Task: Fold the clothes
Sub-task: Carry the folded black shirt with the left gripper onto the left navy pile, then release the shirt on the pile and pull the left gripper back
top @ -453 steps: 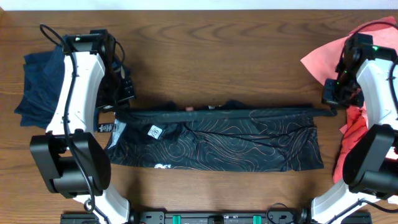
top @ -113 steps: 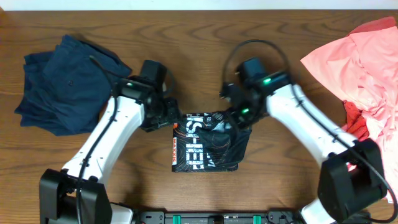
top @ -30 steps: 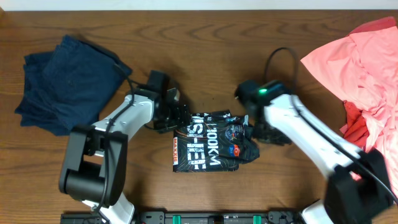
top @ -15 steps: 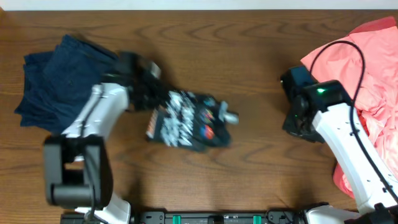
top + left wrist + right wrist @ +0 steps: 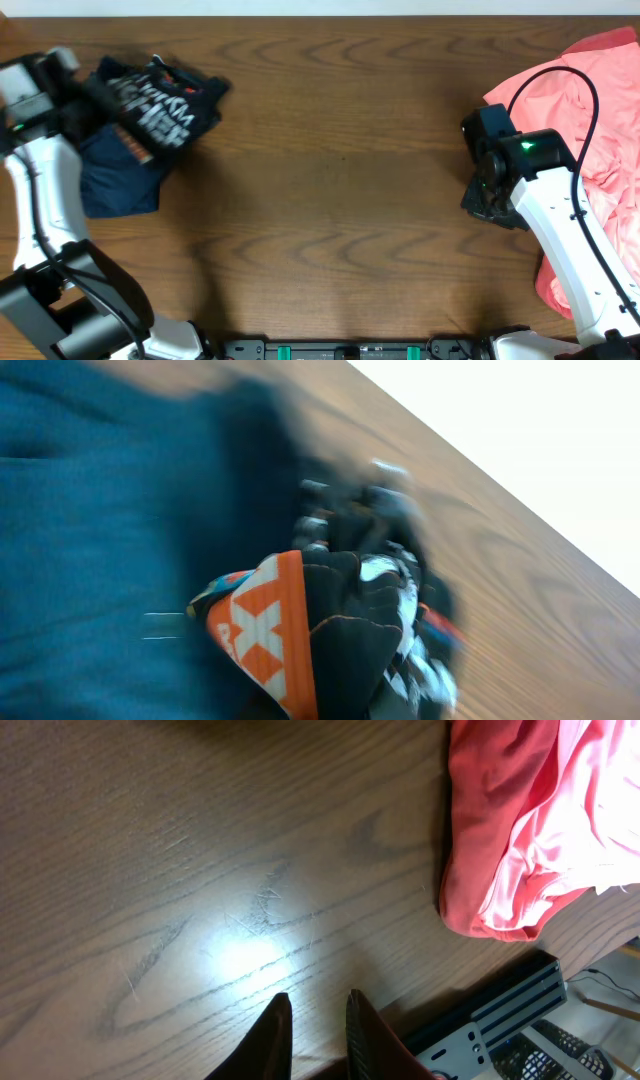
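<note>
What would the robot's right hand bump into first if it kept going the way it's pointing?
Probably just the bare wooden table. The right gripper points at empty wood, and the pink cloth lies off to the side.

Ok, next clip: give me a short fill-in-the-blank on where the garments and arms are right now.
The folded black printed garment lies on top of the ____ clothes pile.
The pink garment sits at the table's ____ edge in the overhead view.
Below the right gripper there is only bare ____.

Missing words: navy blue; right; wood
</note>
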{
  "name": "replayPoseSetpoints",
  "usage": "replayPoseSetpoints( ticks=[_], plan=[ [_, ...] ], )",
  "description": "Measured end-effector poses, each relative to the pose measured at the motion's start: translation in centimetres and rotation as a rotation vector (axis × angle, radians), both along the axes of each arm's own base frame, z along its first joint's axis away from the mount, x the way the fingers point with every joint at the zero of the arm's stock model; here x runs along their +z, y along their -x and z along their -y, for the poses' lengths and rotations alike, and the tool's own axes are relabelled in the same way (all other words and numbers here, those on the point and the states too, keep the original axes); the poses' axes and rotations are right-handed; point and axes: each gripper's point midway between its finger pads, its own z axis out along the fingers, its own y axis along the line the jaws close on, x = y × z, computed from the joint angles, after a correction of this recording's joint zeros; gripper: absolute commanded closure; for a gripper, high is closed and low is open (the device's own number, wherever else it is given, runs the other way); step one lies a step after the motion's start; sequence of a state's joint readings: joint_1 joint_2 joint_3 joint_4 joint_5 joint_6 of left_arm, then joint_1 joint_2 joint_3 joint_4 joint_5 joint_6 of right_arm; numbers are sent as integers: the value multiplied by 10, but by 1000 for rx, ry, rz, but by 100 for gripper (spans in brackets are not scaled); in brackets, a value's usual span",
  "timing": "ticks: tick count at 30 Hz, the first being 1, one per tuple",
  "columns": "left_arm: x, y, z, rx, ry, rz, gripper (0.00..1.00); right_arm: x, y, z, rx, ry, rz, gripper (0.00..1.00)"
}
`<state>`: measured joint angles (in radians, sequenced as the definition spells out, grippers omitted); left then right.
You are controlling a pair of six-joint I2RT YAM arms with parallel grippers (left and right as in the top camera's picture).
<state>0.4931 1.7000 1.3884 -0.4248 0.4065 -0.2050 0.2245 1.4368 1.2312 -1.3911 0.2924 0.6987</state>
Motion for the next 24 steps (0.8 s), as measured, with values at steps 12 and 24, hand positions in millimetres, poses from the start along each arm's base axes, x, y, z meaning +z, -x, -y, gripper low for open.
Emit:
replayPoseSetpoints(
  ticks=[12,24],
  plan=[
    [-25,51,-96,276,3,-84,2,0,-4,-1,15,-3,12,58],
    [-31,5,38,-56,112,-116,2,10,-108,-84,385,-357,368,11]
  ],
)
